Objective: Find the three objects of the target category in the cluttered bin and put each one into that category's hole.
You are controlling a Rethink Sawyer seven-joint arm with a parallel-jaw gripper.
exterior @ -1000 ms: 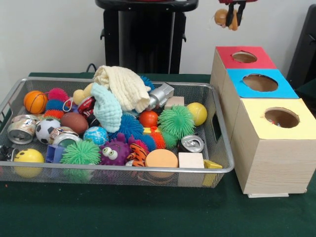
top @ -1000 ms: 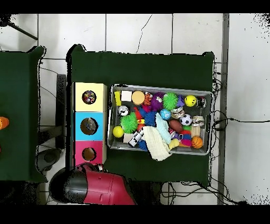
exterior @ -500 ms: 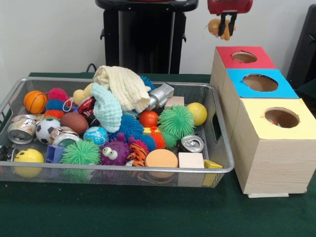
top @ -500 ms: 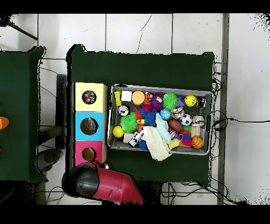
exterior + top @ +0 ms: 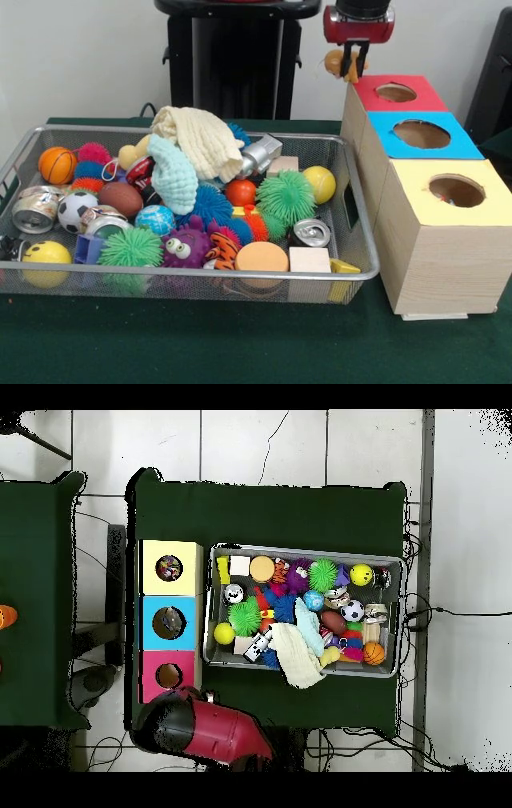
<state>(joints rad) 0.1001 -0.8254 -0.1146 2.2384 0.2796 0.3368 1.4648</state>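
Observation:
My gripper [image 5: 351, 70] hangs at the top of the front view, just beyond the back left corner of the red-topped box [image 5: 412, 102]. It is shut on a small tan toy [image 5: 332, 62], which sticks out to the left of the fingers. The red box's round hole [image 5: 396, 93] lies to the right of the toy and lower. In the overhead view the red arm [image 5: 205, 729] covers the gripper, beside the red box [image 5: 154, 675]. The wire bin [image 5: 240, 275] holds a heap of toys.
A blue-topped box [image 5: 448, 148] and a yellow-topped box [image 5: 416, 204] stand in a row with the red one, right of the bin. In the bin are a cream cloth [image 5: 200, 136], spiky balls, sports balls, cans [image 5: 310, 232] and wooden blocks [image 5: 310, 259].
The gripper has moved left and down with the tan toy, from above the red box's far side to its back left corner. The bin's contents have not moved.

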